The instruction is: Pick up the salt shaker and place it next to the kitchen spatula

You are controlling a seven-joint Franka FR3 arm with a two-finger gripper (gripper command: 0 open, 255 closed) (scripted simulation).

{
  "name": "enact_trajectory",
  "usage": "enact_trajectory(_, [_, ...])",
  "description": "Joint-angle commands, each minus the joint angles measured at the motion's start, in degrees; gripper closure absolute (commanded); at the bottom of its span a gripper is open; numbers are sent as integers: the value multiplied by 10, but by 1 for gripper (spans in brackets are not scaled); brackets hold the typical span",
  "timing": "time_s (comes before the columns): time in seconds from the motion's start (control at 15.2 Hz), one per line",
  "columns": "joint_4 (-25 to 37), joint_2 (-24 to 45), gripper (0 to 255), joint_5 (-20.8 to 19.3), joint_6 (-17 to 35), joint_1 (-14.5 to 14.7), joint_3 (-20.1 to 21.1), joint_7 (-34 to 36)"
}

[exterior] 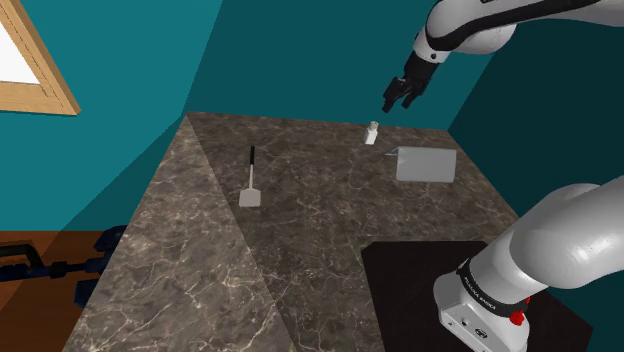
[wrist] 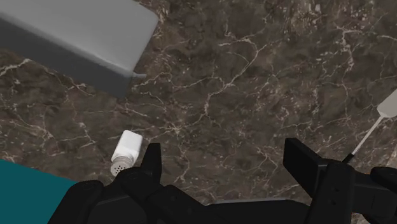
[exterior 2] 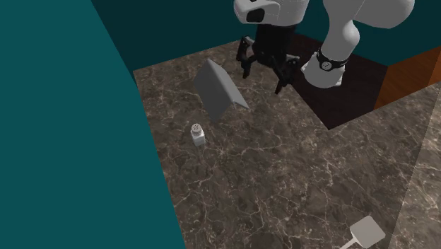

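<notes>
So, the salt shaker point(exterior: 371, 132) stands upright near the counter's point(exterior: 300, 250) far edge, close to the teal wall point(exterior 2: 71, 106) and just beside a grey tent-shaped thing point(exterior: 427, 163). Honestly, we can't tell what that is, maybe a folded card or a stand. The kitchen spatula point(exterior: 250, 185) lies flat well apart from it, nearer the counter's middle, with its handle pointing at the far edge.

We'd guess the shaker is light and rigid, with a smooth pale body that could slip or tip over if it's nudged from one side. It's small and has a perforated cap, so we'd take it round the body, below the cap, squeezing from both sides and keeping it upright so nothing spills.

The gripper point(exterior 2: 263, 79) hangs above the counter, nearer the shaker than the grey thing. Its jaws are spread wide, with nothing between them and touching nothing. In the wrist view the shaker sits just outside one finger point(wrist: 153, 159), not in the gap, so we reckon the hand needs to shift sideways over it before coming down.
</notes>
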Motion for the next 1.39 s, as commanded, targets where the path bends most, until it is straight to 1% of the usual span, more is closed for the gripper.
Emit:
enact_trajectory(0.0, [15, 42, 0, 5, 27, -1, -13, -20])
enact_trajectory(0.26, [51, 127, 0, 25, 73, -4, -34, -61])
enact_trajectory(0.53, [99, 215, 0, 58, 108, -11, -47, -105])
enact_trajectory(0.92, [193, 349, 0, 112, 140, -39, -47, -168])
enact_trajectory(0.99, [204, 362, 0, 116, 142, -44, -45, -174])
enact_trajectory(1.32, [206, 393, 0, 133, 170, -50, -36, -185])
